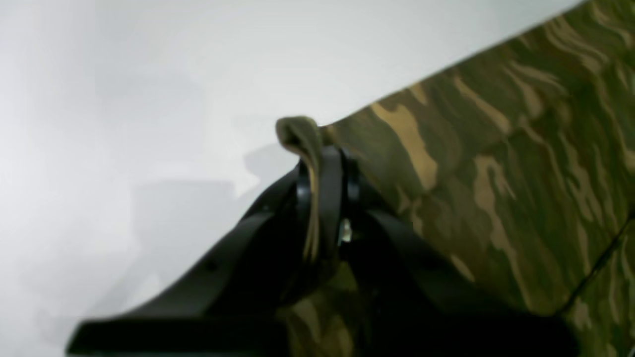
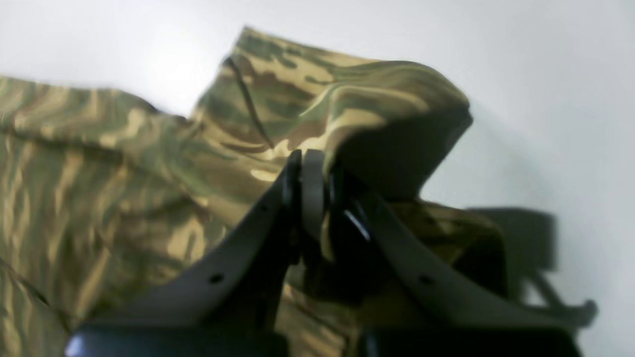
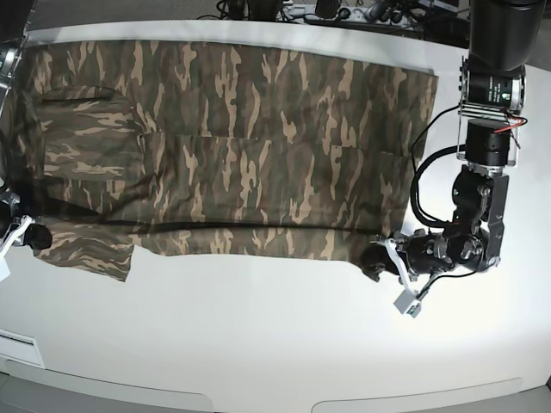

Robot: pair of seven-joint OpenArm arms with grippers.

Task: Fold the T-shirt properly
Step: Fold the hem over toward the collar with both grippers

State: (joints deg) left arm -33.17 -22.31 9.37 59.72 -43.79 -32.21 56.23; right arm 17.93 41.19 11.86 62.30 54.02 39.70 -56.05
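Observation:
The camouflage T-shirt lies spread wide across the white table, its near part folded over along a dark line. My left gripper is at the shirt's near right corner. In the left wrist view the gripper is shut on a bunched bit of the shirt's edge. My right gripper is at the near left end, by the sleeve. In the right wrist view the gripper is shut on a raised fold of the shirt. The collar is not visible.
Cables and a power strip lie beyond the table's far edge. The left arm's black column stands at the right edge. The table's front edge runs along the bottom.

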